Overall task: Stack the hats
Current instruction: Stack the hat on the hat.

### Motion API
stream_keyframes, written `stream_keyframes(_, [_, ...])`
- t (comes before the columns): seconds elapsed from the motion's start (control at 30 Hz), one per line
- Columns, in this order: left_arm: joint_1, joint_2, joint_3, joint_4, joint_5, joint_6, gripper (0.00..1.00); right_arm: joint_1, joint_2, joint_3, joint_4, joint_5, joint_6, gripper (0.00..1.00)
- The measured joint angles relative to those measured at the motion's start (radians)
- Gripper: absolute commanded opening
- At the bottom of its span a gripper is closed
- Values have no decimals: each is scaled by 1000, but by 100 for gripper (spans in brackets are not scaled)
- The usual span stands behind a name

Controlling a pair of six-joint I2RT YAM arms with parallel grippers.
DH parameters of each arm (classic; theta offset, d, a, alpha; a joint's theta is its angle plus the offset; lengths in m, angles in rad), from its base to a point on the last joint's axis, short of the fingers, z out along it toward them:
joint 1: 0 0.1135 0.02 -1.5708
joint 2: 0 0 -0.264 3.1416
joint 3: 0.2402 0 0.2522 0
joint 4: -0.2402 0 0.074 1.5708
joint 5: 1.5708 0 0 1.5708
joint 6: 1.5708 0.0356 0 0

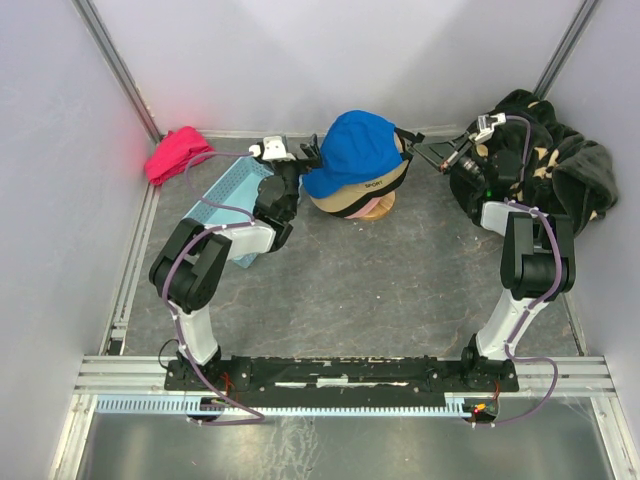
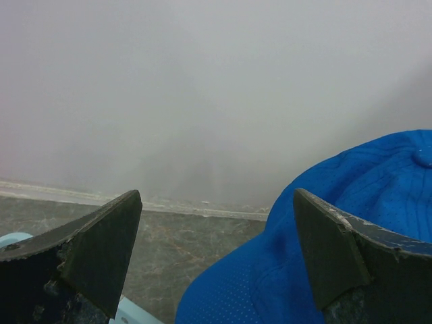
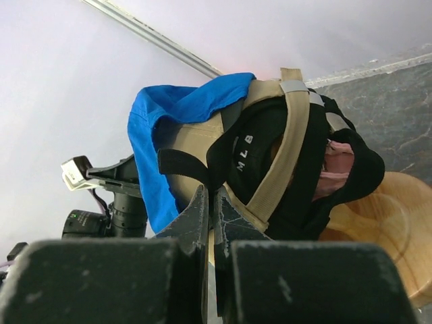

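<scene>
Several hats are piled, the blue cap set on top. The left gripper is held spread wide beside the blue cap. The right gripper is pressed closed behind it, against the tan cap.

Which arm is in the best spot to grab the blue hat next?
Probably left. The left gripper is open, right beside the blue hat. The right gripper is shut, back by the straps under that hat.
</scene>
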Motion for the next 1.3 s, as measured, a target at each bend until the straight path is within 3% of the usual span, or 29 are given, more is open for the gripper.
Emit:
stream_keyframes(0.6, [-2, 60, 22, -26, 127, -36, 100, -6, 14, -1, -208, 60, -94, 14])
stream_keyframes(0.97, [-24, 62, 21, -21, 149, -36, 99, -6, 29, 68, -397, 145, -163, 38])
stream_keyframes(1.3, [-31, 62, 16, -17, 147, -36, 99, 9, 12, 109, -574, 227, -275, 39])
